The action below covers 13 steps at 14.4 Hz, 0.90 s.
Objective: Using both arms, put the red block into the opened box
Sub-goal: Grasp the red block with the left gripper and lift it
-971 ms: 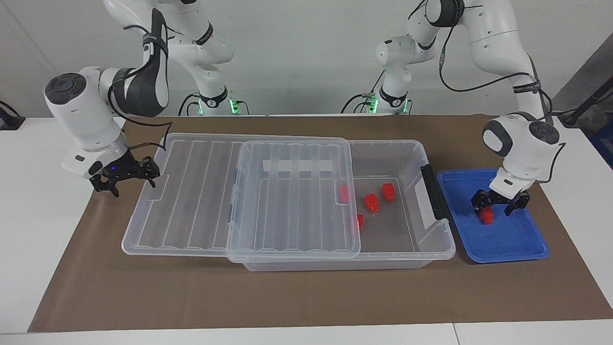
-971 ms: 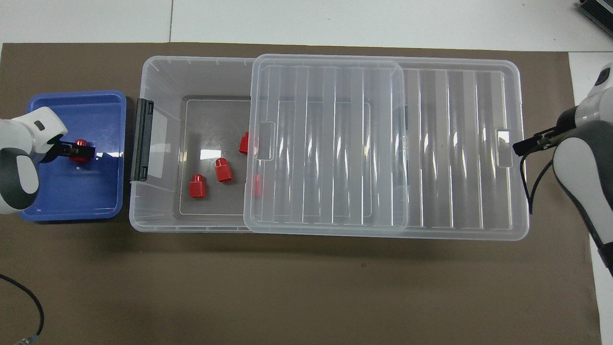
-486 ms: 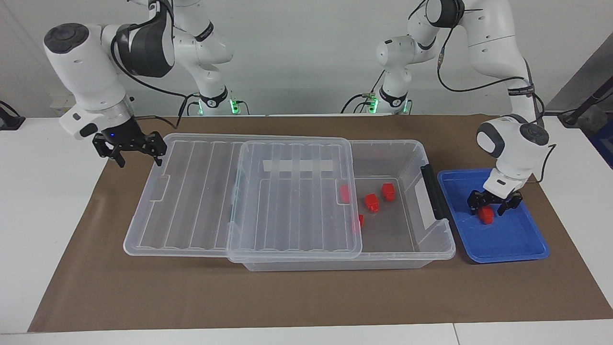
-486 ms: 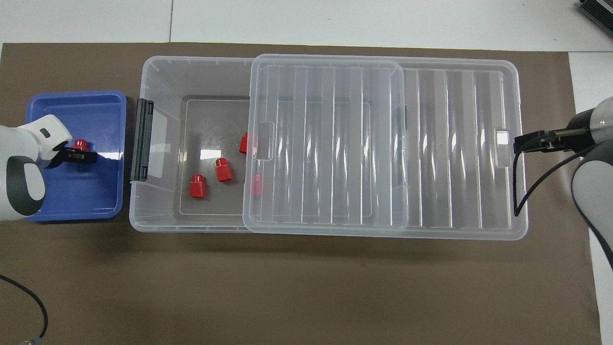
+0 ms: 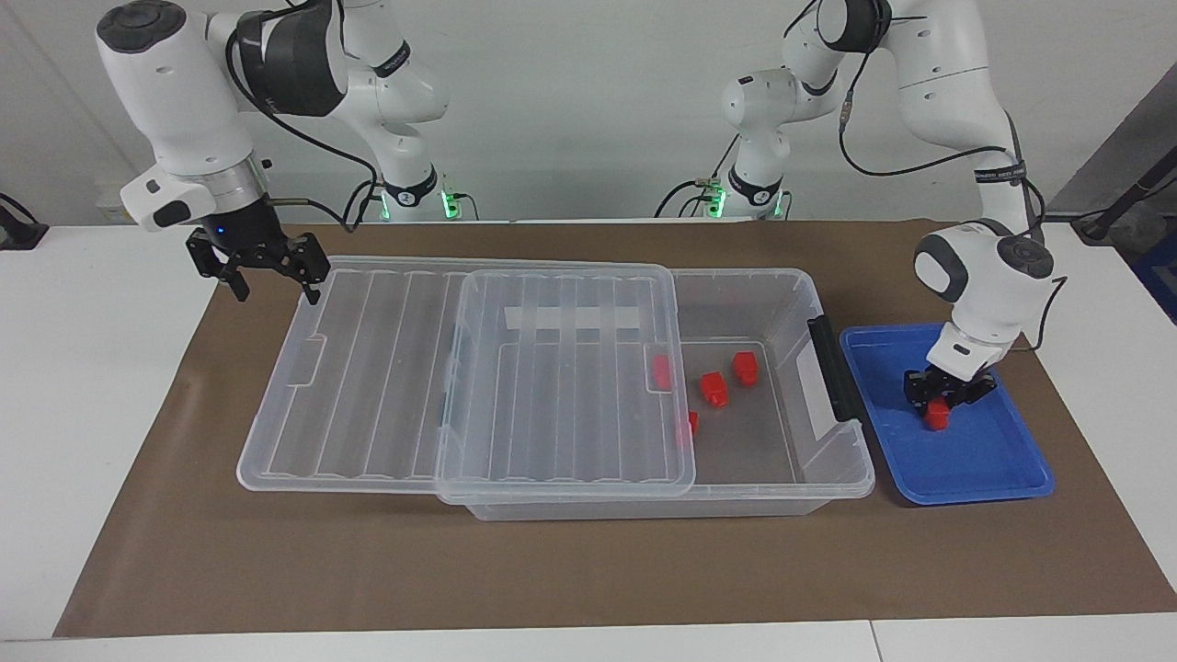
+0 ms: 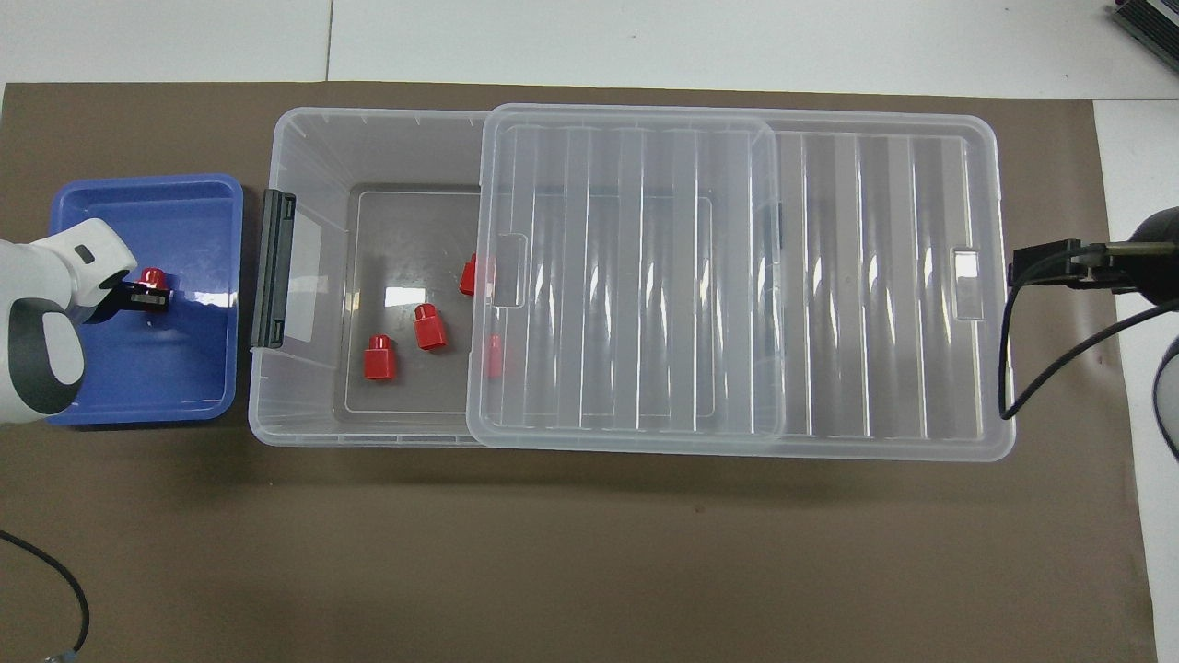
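Note:
A small red block stands in the blue tray, and my left gripper is down on it, shut on it. The clear box lies along the table's middle. Its ribbed lid is slid toward the right arm's end, which leaves the box open at the end nearest the tray. Several more red blocks lie on the box floor. My right gripper hangs open and empty over the lid's outer end.
The blue tray sits just off the box's black latch, toward the left arm's end. Brown paper covers the table under everything. A black cable hangs in the air from the left arm.
My left gripper has shut on the red block in the tray. My right gripper has risen from beside the lid's end and now hangs higher over it, still open.

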{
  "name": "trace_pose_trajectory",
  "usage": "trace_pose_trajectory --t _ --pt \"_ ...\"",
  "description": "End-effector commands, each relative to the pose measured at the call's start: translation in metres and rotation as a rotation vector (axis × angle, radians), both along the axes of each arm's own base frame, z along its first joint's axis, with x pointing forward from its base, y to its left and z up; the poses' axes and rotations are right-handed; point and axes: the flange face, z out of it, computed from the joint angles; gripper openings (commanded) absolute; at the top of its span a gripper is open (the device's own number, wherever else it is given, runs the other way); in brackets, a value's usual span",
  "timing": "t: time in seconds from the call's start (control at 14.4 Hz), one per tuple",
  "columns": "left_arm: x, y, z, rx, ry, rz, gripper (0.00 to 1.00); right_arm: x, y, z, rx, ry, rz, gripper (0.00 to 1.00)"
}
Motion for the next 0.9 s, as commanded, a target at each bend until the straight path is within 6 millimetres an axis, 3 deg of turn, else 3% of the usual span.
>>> trace_pose_trajectory --t 0.0,0.14,0.35,0.49,0.69,0.83 --pt "0.016 -0.002 0.045 -0.019 0.104 0.038 0.00 0.000 -0.001 0.018 0.025 0.020 -0.058 1.00" --pt "0.033 -0.017 0.113 -0.037 0.185 0.097 0.00 -0.001 -0.006 0.029 0.025 0.038 -0.069 1.00" --pt "0.033 -0.057 0.178 -0.042 0.252 0.167 0.00 -0.002 -0.003 0.030 0.027 0.067 -0.067 1.00" --pt "0.023 -0.096 0.206 -0.062 0.282 0.255 0.00 -0.005 -0.003 0.026 0.027 0.090 -0.066 1.00" --pt "0.010 -0.161 0.235 -0.152 0.270 0.509 0.00 -0.007 0.003 0.022 0.028 0.104 -0.055 1.00" --pt "0.001 -0.200 0.249 -0.162 0.256 0.587 0.00 -0.009 0.002 0.020 0.026 0.110 -0.053 1.00"
